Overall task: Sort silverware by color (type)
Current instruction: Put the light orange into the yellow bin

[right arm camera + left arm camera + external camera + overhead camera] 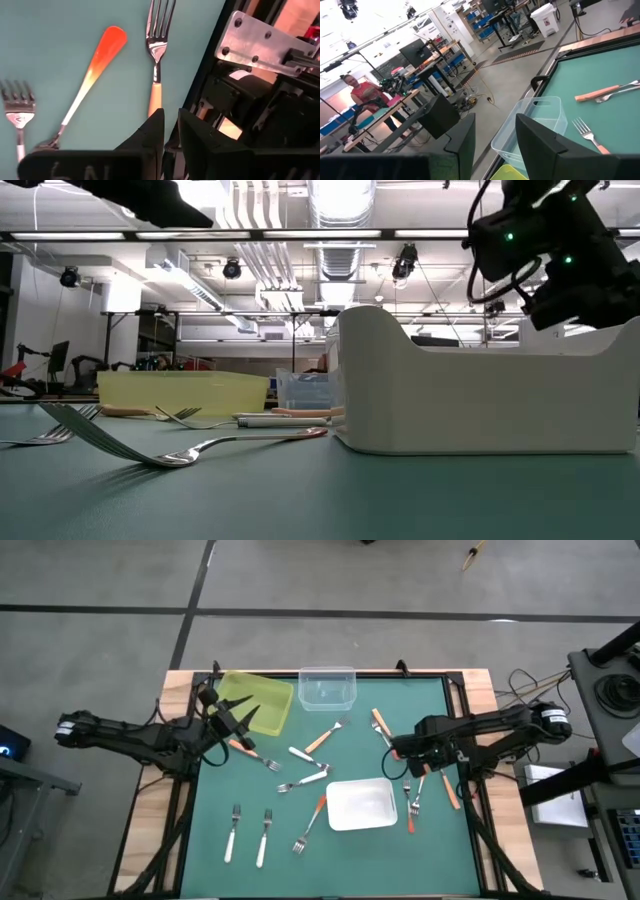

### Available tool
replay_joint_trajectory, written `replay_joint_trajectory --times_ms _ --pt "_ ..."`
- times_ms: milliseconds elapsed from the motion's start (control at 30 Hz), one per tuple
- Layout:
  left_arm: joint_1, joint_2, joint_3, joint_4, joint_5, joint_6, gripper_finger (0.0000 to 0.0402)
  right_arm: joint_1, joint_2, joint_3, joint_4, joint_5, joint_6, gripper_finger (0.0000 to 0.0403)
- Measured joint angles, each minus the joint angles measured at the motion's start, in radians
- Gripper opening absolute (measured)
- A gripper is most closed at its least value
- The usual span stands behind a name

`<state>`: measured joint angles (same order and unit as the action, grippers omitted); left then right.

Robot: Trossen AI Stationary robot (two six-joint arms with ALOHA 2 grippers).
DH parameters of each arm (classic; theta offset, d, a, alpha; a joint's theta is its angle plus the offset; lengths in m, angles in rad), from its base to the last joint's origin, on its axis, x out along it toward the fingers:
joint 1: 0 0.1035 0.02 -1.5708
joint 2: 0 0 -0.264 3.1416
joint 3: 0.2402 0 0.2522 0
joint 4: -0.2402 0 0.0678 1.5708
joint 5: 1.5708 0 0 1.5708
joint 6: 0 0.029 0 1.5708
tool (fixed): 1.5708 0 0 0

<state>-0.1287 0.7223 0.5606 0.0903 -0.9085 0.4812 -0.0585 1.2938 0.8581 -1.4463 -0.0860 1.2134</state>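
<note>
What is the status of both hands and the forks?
Left hand open, empty, beside yellow tray. Right hand above mat, right side, near tan fork. Other forks scattered, unsorted. Nothing blocking.

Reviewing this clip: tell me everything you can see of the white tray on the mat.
The white tray is a rectangular, opaque, plastic-looking bin with rounded corners, sitting flat and upright on the green mat, right of centre on the near side. From above it looks empty. In the low view its wall has raised corners and a dipped rim. A red-orange-handled fork lies just off its left edge; contact cannot be judged. Neither claw touches it.
</note>
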Motion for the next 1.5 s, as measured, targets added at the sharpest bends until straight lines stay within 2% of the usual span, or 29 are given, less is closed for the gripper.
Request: replay_joint_trajectory --times_ms 267,567,800,1233,1500 --pt "0.000 0.000 0.000 0.018 0.000 0.000 0.0123 -0.066 -0.018 -0.064 0.049 -0.002 -0.070 0.0012" --pt "0.000 0.000 0.000 0.025 0.000 0.000 0.0123 -0.093 -0.032 -0.127 0.096 0.009 -0.103 0.0009" --pt "0.000 0.000 0.000 0.025 0.000 0.000 0.0123 -0.093 -0.031 -0.122 0.103 0.012 -0.089 0.0009" --pt "0.000 0.000 0.000 0.025 0.001 0.000 0.0123 -0.096 -0.031 -0.120 0.121 0.073 0.098 0.0009" --pt "0.000 0.000 0.000 0.025 0.000 0.000 0.0123 -0.182 -0.030 -0.120 0.125 0.112 0.147 0.0009"
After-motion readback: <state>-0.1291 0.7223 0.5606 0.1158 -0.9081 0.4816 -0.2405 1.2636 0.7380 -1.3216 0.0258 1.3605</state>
